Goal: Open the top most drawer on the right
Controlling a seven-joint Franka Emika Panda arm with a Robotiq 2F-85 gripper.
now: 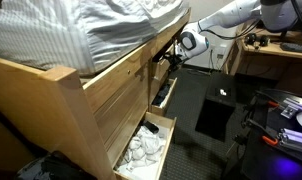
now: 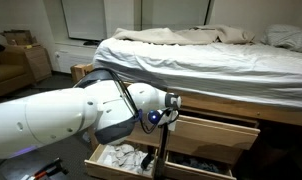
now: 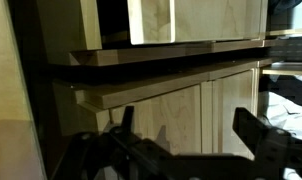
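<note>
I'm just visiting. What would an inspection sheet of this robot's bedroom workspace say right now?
Surface: wooden bed frame, drawers underneath.
Job's things: upper drawer close to the gripper; lower drawer beneath it pulled out.
Clutter: white cloth in an open drawer; rumpled bedding.
Grippers: gripper open, holding nothing.
Cables: thin cables, apparently, near the desk.
Surroundings: black mat on the floor.

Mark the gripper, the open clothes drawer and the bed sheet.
gripper (image 3: pixel 186 128): wrist view, midway between fingertips.
clothes drawer (image 1: pixel 169 145): an exterior view, front panel.
bed sheet (image 1: pixel 81 30): an exterior view, hanging side.
</note>
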